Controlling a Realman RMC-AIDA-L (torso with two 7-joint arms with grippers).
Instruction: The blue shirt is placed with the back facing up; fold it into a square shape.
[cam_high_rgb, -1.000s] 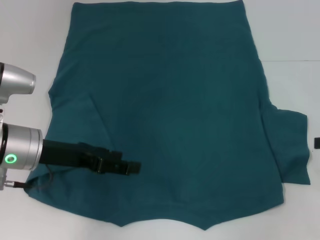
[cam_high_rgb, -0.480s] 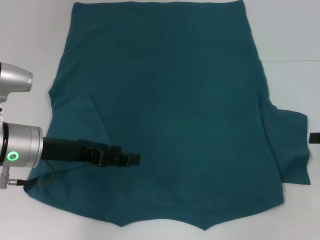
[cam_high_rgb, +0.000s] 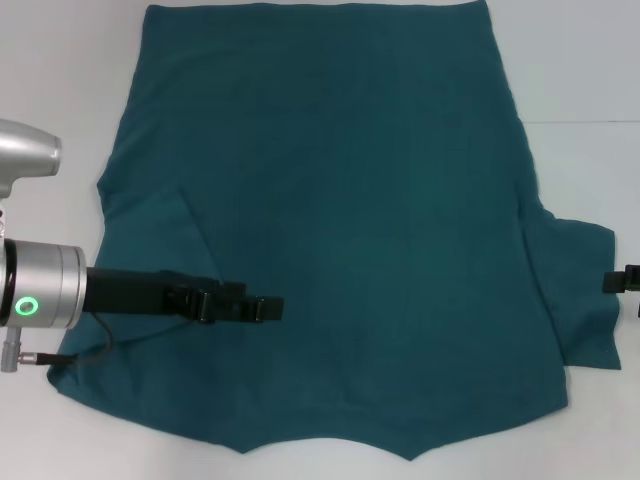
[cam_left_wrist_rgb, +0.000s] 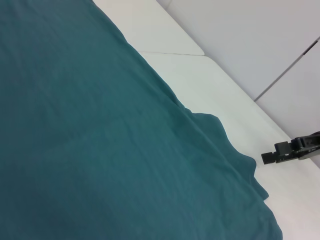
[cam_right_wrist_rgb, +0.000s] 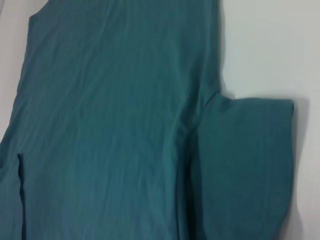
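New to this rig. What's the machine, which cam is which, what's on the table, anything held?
It is a two-armed robot. One picture looks down from its head; the other two come from cameras on each wrist. A blue shirt lies flat on a white table, one sleeve folded in, the other spread out. The left gripper reaches over the shirt near the folded sleeve. The right gripper just shows at the table's edge beside the spread sleeve. Nothing is visibly held.
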